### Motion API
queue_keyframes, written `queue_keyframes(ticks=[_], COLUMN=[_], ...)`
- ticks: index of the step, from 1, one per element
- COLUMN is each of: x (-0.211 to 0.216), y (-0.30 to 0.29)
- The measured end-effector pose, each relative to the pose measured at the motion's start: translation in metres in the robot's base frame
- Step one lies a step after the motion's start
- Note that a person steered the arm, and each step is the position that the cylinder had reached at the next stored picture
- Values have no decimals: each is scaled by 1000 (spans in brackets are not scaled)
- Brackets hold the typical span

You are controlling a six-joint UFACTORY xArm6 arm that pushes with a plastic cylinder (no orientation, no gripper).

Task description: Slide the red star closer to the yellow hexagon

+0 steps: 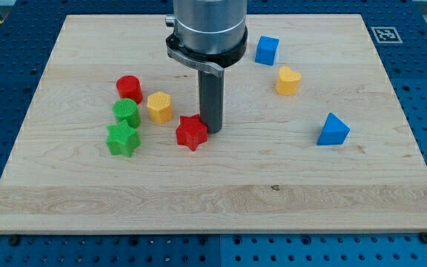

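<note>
The red star (191,133) lies near the board's middle, a little left of centre. The yellow hexagon (159,107) sits up and to its left, a short gap away. My tip (213,130) rests on the board right against the red star's right side, on the side away from the hexagon.
A red cylinder (129,88), a green cylinder (126,113) and a green star (122,139) stand in a column left of the hexagon. A blue cube (267,50) and a yellow heart (288,80) sit at the upper right, a blue triangle (333,130) at the right. The wooden board (213,200) ends at blue table.
</note>
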State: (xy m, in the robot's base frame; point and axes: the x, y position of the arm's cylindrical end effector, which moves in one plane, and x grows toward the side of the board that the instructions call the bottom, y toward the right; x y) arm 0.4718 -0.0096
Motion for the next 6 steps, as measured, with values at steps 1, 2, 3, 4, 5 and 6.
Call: queue_keyframes(ticks=[1,2,3,4,5,6], x=[1,27,48,53,53,51], y=[22,45,46,39,28,16])
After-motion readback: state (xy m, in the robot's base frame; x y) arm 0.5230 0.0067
